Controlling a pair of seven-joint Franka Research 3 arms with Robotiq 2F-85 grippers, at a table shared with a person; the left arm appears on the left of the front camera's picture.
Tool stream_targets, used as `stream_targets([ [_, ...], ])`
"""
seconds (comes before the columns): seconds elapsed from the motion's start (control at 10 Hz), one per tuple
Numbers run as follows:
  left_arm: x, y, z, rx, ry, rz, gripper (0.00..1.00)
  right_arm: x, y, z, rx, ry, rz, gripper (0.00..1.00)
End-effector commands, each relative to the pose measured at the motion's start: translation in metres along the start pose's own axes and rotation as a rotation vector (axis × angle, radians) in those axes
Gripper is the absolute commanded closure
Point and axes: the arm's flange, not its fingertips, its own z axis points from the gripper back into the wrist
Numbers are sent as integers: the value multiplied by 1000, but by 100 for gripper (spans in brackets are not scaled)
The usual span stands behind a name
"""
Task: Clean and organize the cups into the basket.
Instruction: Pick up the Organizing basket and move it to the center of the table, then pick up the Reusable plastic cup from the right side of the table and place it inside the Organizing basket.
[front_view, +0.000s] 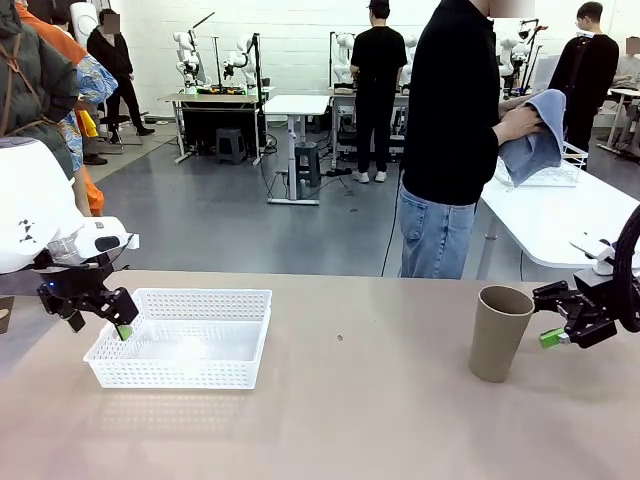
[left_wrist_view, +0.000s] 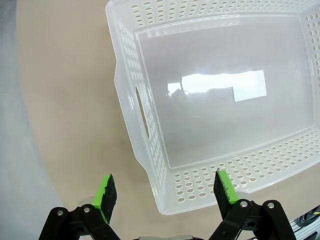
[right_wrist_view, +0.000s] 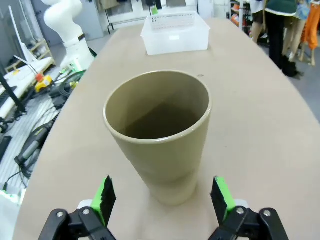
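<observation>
We find the left gripper (front_view: 100, 325) low at 9 o'clock of the front view. It is tipped downward with its jaws wide and grips nothing. Its green pads sit either side of a corner of the basket (front_view: 170, 375); we cannot tell whether a pad touches the wall.

The right gripper (front_view: 548, 315) reaches in level from 3 o'clock, jaws wide and unladen, just beside the cup (front_view: 498, 332).

The cup stands upright on the surface (front_view: 350, 430) at 4 o'clock, long axis vertical, mouth up. It is matte tan, tapered and smooth-walled.

The basket lies at 8 o'clock. It is shallow, rectangular white plastic with perforated walls, a handle slot in its short wall and a glossy floor.
</observation>
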Motion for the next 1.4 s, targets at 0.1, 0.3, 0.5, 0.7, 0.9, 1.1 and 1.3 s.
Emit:
stream_targets([
  [0.1, -1, -2, 0, 4, 6, -9, 0, -6, 3, -3, 5, -5, 17, 0],
  [0.3, -1, -2, 0, 4, 6, -9, 0, -2, 1, -1, 2, 0, 3, 0],
  [0.5, 2, 1, -8, 8, 24, -12, 0, 2, -7, -29, 87, 21, 37, 0],
  [0.7, 3, 5, -11, -3, 30, -3, 0, 4, -10, -47, 152, -42, 43, 0],
  [0.9, 1, 10, -19, -9, 46, 25, 0, 5, -13, -52, 170, -88, 41, 0],
  [1.1, -1, 12, -31, -14, 70, 39, 0, 4, -19, -59, 162, -94, 37, 0],
  [1.3, -1, 9, -41, -4, 88, 37, 0, 4, -22, -68, 175, -106, 43, 0],
])
